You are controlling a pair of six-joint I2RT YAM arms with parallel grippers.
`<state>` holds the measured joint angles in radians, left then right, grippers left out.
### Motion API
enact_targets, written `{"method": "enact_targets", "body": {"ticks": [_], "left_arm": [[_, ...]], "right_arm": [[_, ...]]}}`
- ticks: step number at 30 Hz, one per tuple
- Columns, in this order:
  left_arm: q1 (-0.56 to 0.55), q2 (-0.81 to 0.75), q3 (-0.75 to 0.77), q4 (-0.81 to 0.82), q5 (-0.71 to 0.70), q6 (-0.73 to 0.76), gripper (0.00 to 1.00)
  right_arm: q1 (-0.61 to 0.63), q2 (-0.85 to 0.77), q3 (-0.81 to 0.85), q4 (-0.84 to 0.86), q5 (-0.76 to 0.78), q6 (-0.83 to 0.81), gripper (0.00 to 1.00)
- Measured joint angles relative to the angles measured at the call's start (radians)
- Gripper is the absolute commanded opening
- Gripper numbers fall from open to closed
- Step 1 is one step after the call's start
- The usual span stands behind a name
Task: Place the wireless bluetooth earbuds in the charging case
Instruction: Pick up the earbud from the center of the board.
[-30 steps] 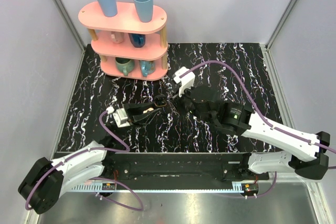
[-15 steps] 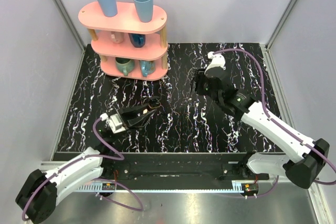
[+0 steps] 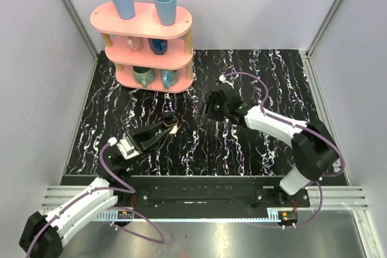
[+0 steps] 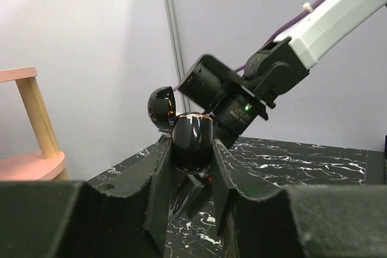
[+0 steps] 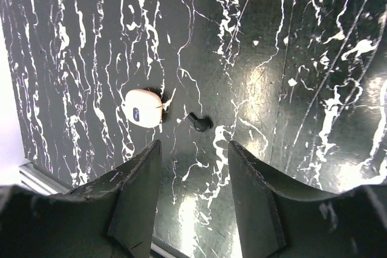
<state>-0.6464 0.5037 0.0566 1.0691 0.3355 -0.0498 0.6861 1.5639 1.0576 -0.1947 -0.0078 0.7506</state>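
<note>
- Holding the case clear of the table, your left gripper pinches its glossy black shell, with the lid hinged open. This likely presents the sockets for loading.
- Your right gripper hangs over the table with its jaws spread. One bud lies just ahead of them, untouched and probably lined up for a pick.
- The bud is smooth, black and short-stemmed.
- A small cream rounded piece lies beside the bud; what it is cannot be told.
- The table is dark, white-veined and shiny.

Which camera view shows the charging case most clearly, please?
The left wrist view: the charging case fills the centre, clamped in the left gripper. The top view shows it small; the right wrist view misses it.
</note>
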Motion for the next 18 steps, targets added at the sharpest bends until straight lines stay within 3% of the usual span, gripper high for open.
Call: {"method": "enact_targets", "body": {"ticks": [18], "left_arm": [[0.0,-0.07,0.0,-0.111,-0.01,0.027,0.0]], "right_arm": [[0.067,0.269,0.029,0.109,-0.07,0.104,0.5]]}}
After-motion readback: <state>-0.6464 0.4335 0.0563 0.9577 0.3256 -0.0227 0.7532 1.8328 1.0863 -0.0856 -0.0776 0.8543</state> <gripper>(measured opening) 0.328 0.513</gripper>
